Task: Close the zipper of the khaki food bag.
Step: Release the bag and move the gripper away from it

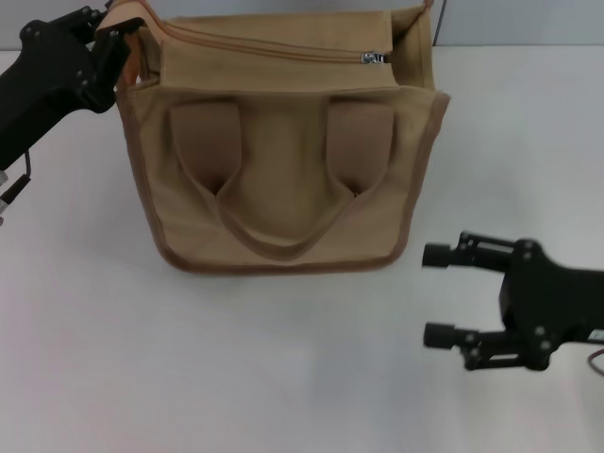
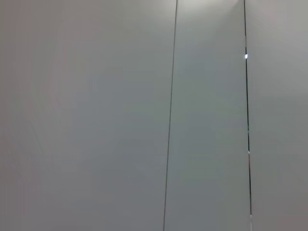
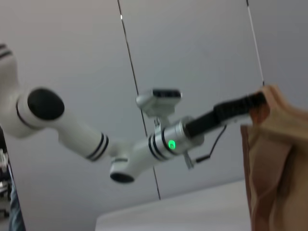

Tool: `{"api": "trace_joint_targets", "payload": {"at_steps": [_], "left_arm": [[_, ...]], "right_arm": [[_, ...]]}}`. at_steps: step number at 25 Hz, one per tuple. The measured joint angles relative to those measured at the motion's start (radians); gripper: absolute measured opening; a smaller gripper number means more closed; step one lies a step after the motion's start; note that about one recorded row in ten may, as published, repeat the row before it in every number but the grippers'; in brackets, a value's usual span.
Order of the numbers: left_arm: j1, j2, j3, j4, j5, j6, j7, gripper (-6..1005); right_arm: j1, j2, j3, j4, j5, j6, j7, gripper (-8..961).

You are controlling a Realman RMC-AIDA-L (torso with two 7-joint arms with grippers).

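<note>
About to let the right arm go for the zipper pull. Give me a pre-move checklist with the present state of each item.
1. Zipper pull in sight: ok, it sits near the right end of the zipper on the top panel.
2. Khaki food bag upright on the table: ok.
3. Left gripper bracing the bag: ok, it is at the bag's top left corner, closed on the trim.
4. Right gripper ready to pinch: ok, jaws open, empty, low on the table apart from the bag.
5. Path to the pull: ok, nothing between the right gripper and the bag.
6. Zipper fully closed: cannot tell from this angle.
</note>
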Motion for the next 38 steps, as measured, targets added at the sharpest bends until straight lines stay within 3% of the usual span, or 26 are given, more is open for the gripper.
{"api": "trace_joint_targets", "payload": {"at_steps": [4,7,29,32,34,35,38], "left_arm": [[0.006,0.000,0.000,0.002,0.000,-0.001,-0.004,109],[0.006,0.000,0.000,0.001,0.000,-0.002,-0.004,110],[0.025,-0.002,-0.038,0.002,-0.002,-0.030,-0.086,118],[0.029,0.005,-0.035,0.013,0.001,-0.030,-0.104,229],[0.033,0.020,-0.027,0.031,0.017,-0.032,-0.138,303],[0.041,0.045,-0.020,0.073,0.053,-0.031,-0.201,340],[0.049,0.071,-0.013,0.133,0.110,-0.025,-0.287,481]], "right_arm": [[0.003,0.015,0.000,0.025,-0.058,0.075,-0.049,824],[0.009,0.021,0.000,0.034,-0.070,0.091,-0.060,824],[0.023,0.023,0.005,0.036,-0.066,0.085,-0.056,824],[0.024,0.023,0.005,0.036,-0.066,0.084,-0.056,823],[0.025,0.023,0.006,0.036,-0.066,0.080,-0.056,823],[0.025,0.023,0.008,0.036,-0.066,0.077,-0.056,823],[0.025,0.023,0.009,0.036,-0.066,0.076,-0.055,823]]}}
